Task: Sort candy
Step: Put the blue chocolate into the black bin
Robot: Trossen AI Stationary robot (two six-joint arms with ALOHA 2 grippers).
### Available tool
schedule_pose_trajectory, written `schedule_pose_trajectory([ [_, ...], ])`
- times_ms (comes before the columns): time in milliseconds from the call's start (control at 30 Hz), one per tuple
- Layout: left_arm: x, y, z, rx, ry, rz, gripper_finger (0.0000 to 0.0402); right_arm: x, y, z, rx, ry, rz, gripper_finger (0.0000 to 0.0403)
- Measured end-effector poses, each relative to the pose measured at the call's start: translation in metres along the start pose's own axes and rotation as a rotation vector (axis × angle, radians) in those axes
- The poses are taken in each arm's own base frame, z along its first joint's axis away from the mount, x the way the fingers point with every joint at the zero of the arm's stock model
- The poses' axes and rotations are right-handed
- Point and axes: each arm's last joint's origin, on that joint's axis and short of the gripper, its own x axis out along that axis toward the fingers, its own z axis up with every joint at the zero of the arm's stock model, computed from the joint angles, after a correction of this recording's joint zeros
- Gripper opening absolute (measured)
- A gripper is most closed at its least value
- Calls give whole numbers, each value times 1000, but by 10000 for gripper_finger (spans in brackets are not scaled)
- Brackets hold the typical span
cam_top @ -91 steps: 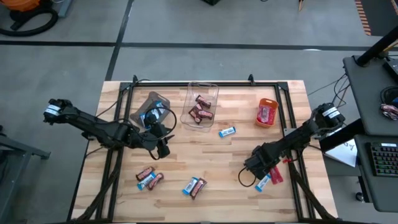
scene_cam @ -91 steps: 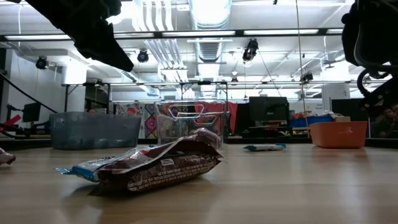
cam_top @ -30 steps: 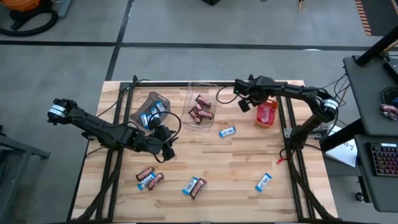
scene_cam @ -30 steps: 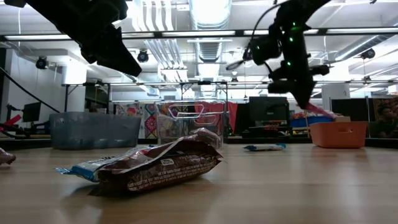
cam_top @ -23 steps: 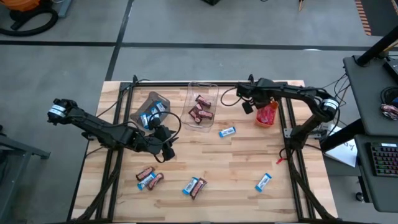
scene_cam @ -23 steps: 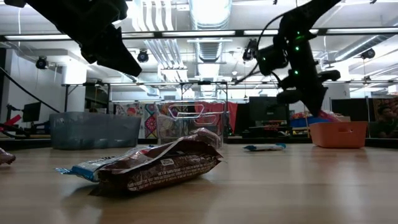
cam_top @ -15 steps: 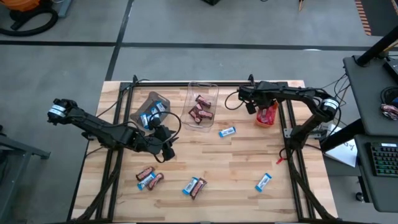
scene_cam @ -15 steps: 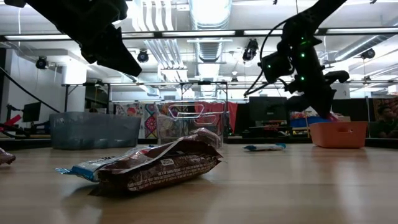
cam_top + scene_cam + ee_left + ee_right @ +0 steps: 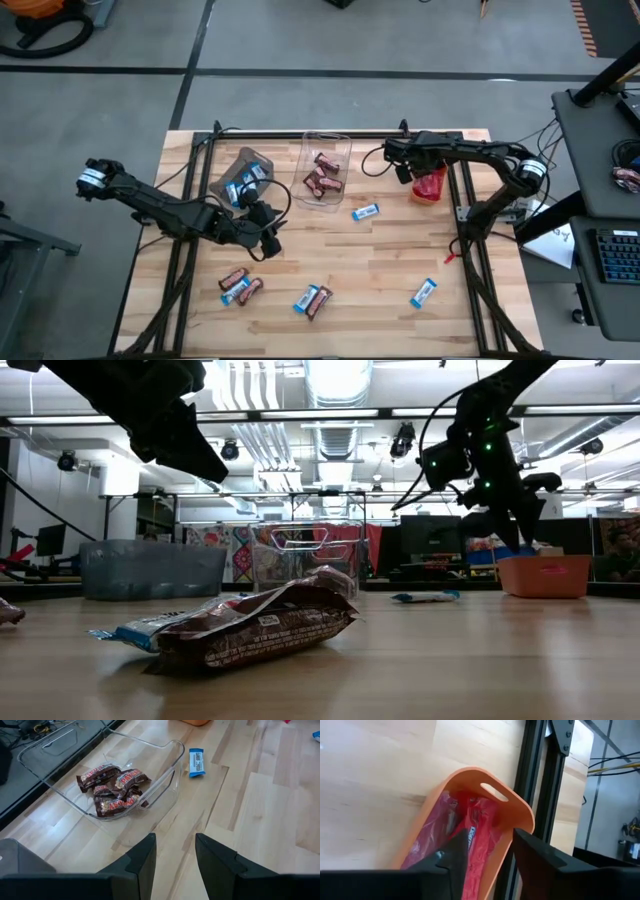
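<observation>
Over the orange bin [image 9: 429, 184], the right pincer [image 9: 487, 847] has just opened up and hangs empty, so its red candy [image 9: 477, 827] now sits with the other reds. Left pincer [image 9: 175, 860] waits part-open near the clear bin [image 9: 150, 795]; blue-and-white bars [image 9: 366, 212] remain on the table [image 9: 370, 270].

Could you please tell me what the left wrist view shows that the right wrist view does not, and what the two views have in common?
Only the left wrist view shows the clear bin holding brown candy bars, and a blue-and-white candy bar lying on the table beside it. Only the right wrist view shows the orange bin with red candy inside, directly below the open right gripper. Both show the wooden table and their own open gripper; the left gripper hovers near the clear bin.
</observation>
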Motion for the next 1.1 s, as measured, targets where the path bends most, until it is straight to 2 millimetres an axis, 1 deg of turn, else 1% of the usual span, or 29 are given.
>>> schedule_pose_trajectory([
  [167, 0, 0, 0, -6, 0, 0, 121, -9, -8, -1, 28, -31, 28, 166],
  [300, 0, 0, 0, -14, -4, -2, 121, -21, -18, -6, 55, -78, 75, 175],
  [433, -1, -1, 5, -5, -14, -7, 121, -42, -26, -14, 70, -119, 203, 179],
  [567, -4, -3, 13, 19, -32, -15, 121, -68, -24, -23, -3, -226, 394, 180],
  [667, -6, -4, 18, 32, -45, -20, 121, -88, -17, -32, -126, -345, 534, 180],
  [833, -7, -4, 21, 42, -50, -22, 121, -111, 3, -52, -477, -505, 686, 180],
  [967, -7, -4, 21, 42, -49, -22, 121, -120, 26, -69, -711, -606, 722, 180],
  [1100, -7, -4, 21, 42, -49, -22, 121, -121, 48, -84, -920, -677, 712, 180],
])
